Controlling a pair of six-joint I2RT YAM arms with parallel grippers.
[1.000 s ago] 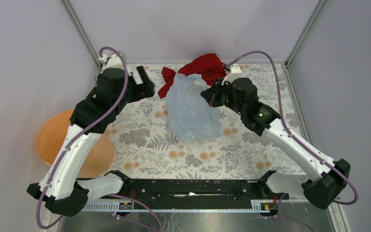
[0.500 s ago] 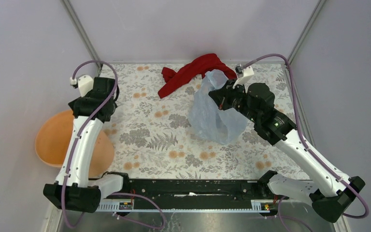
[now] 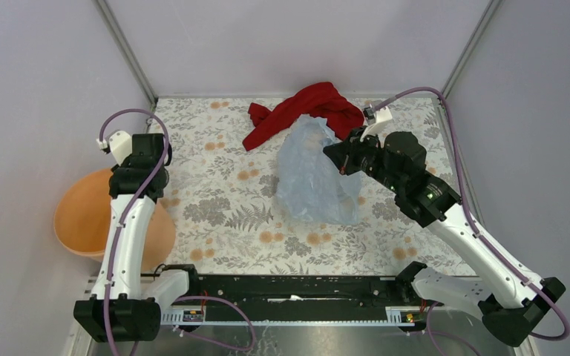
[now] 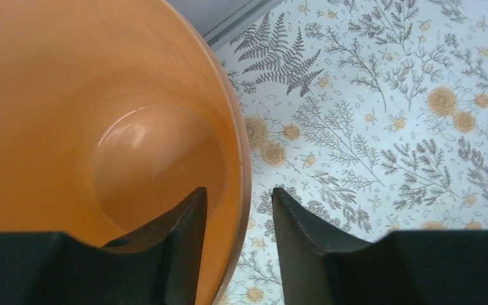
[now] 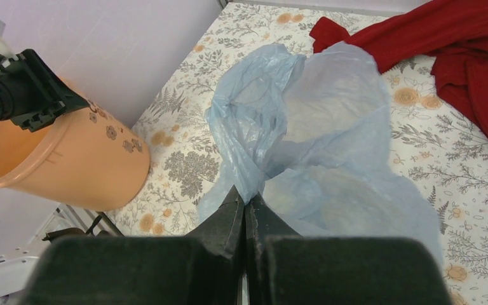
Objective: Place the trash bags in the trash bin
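Note:
The trash bag, pale blue wrinkly film, hangs over the middle right of the flowered table. My right gripper is shut on a bunched fold near the bag's top, and the rest droops below and spreads ahead of the fingers. The trash bin, a round orange bucket, sits tilted at the table's left edge. My left gripper is open astride its rim, one finger inside the bin and the other outside over the table. The bin's inside looks bare.
A red cloth lies crumpled at the back of the table, just behind the bag. Grey walls and metal posts close in the back and both sides. A black rail runs along the near edge between the arm bases.
My left arm swung from the back middle of the table to the bin at the left, and its jaws narrowed. The right gripper carried the bag rightward, then the bag swung slightly back left.

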